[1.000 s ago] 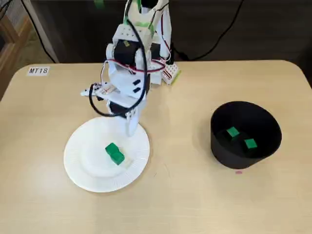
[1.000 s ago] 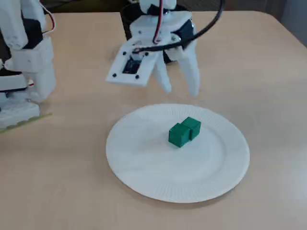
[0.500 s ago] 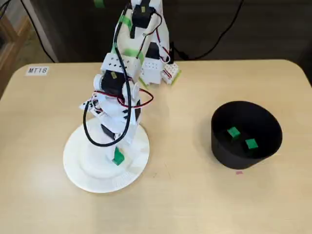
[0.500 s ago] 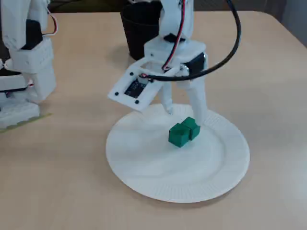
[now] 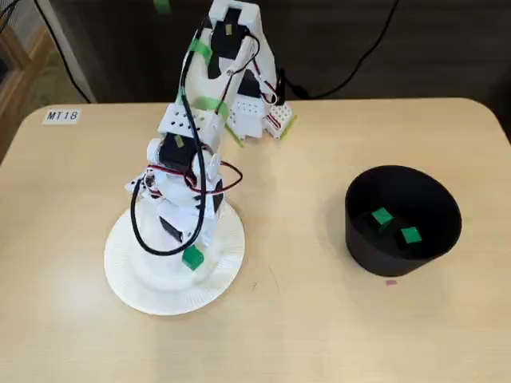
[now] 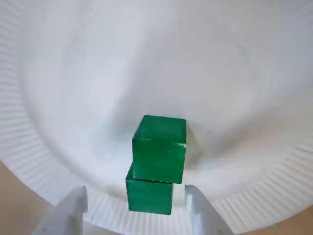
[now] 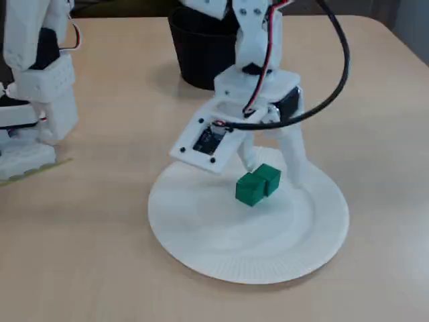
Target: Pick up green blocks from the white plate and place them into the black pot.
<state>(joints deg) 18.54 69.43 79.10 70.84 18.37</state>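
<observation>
**A:** So, where's the gripper [image 6: 137, 198]?

**B:** Low over the white paper plate [image 6: 29, 147], jaws apart. In the wrist view both white fingertips [image 6: 73, 208] sit at the bottom edge of the frame. There's one on each side of the lower green cube [image 6: 149, 197], with a gap on both sides and no contact.

**A:** Second cube?

**B:** The upper green cube [image 6: 159, 147] is mid-frame, touching the lower one and offset slightly right. Both rest flat on the plate, close to the ribbed rim at the bottom of the frame.

**A:** Side cam agree?

**B:** Yes. In a fixed view the gripper [image 7: 273, 173] comes down from upper centre. Its fingers straddle the far end of the cube pair [image 7: 253, 190]. The plate [image 7: 201, 251] fills the lower centre. Cannot tell if the tips touch the plate.

**A:** The other cam?

**B:** In a fixed view the arm [image 5: 184, 152] covers much of the plate [image 5: 128, 279], left of centre. Only one patch of green shows under the wrist.

**A:** And the pot?

**B:** The black pot [image 5: 399, 257] is at right, upright on the tan table [image 5: 319, 335], well apart from the plate. There are two cubes inside it: left pot cube [image 5: 382, 216] and right pot cube [image 5: 410, 234], near each other.

**A:** Anything else?

**B:** "MT18" label [image 5: 62, 116] at the upper left of the table.
</observation>
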